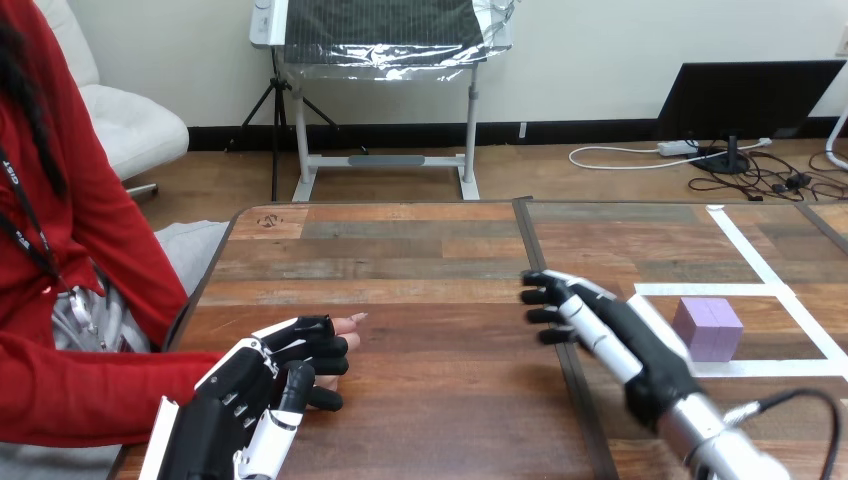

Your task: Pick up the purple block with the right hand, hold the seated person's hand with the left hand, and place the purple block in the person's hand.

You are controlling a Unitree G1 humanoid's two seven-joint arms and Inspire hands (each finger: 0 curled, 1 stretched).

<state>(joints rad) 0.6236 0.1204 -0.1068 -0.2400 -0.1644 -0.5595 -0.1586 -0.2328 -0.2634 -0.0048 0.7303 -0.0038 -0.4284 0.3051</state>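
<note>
The purple block [707, 328] stands on the table [420, 260] at the right, inside a square of white tape. My right hand [615, 338] hovers just left of it, fingers fairly straight and pointing away from the block; it is open and holds nothing. At the lower left the person's hand [350, 321] rests on the table, reaching in from a red sleeve [90, 385], with only its fingertips showing. My left hand [262, 388] lies over it, fingers curled down round it.
White tape lines [745, 255] mark off squares on the table's right part. A seam [545, 300] runs down the table between my two hands. The person sits at the left edge, close to my left arm.
</note>
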